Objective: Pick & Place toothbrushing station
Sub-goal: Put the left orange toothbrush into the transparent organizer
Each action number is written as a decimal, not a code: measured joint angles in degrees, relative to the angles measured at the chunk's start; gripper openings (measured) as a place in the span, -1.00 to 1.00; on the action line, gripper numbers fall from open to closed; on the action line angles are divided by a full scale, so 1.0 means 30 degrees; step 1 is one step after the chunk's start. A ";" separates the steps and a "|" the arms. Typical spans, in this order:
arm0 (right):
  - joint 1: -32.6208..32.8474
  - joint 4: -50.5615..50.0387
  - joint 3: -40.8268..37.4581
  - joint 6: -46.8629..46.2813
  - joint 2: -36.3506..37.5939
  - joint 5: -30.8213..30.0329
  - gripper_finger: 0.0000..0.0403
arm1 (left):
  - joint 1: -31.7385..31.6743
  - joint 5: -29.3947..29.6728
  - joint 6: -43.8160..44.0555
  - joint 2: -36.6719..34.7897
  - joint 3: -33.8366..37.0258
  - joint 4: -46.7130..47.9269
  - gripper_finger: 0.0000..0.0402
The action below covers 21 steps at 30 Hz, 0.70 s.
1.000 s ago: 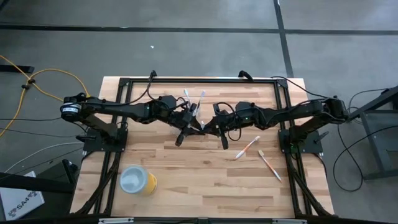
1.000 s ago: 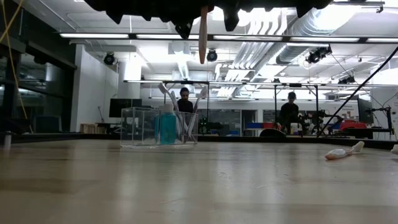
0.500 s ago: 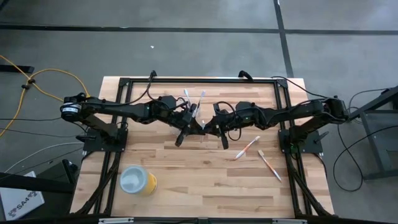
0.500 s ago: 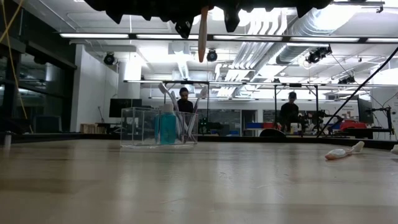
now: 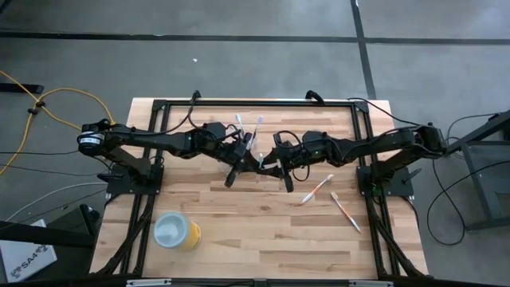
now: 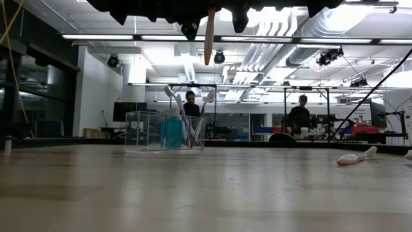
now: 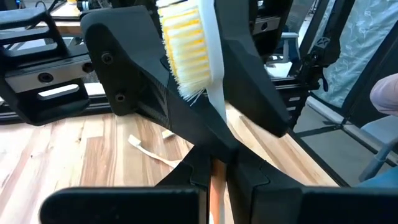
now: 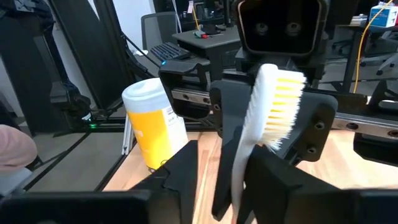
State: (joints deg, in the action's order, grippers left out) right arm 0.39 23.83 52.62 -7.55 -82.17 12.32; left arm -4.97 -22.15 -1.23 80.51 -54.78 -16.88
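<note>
Pale wooden table (image 5: 255, 231) on a grey floor; in the low view a bright workshop lies beyond it, two people seated far back. We see both arms meeting over the table's middle. The left gripper (image 7: 214, 165) is clamped on the handle of a toothbrush (image 7: 199, 50) with white head and yellow bristles, held up off the table; in the low view its orange handle (image 6: 209, 35) hangs down from the dark arms. The right gripper (image 8: 217, 180) sits right at the same toothbrush, fingers parted on either side of it. Toward the far edge stands the clear plastic cup (image 6: 164, 132) with a blue tube (image 6: 172, 132) and brushes inside. Two more toothbrushes (image 5: 317, 190) lie on the right. A yellow canister (image 5: 177, 231) stands near the front left.
</note>
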 joint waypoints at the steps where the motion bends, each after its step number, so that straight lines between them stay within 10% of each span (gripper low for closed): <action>1: 0.0005 0.0007 0.0000 0.0000 0.0000 0.0000 -0.43 | 0.0000 0.0008 0.0003 0.0000 0.0000 0.0000 -0.92; 21: 0.0005 0.0007 0.0007 0.0426 0.0000 -0.0890 -0.19 | -0.0015 0.0088 -0.0048 -0.0399 0.0015 0.0514 -0.93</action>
State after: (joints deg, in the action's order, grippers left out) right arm 0.40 23.86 52.64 -6.27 -82.17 9.65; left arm -5.02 -21.89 -1.38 79.31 -54.74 -15.34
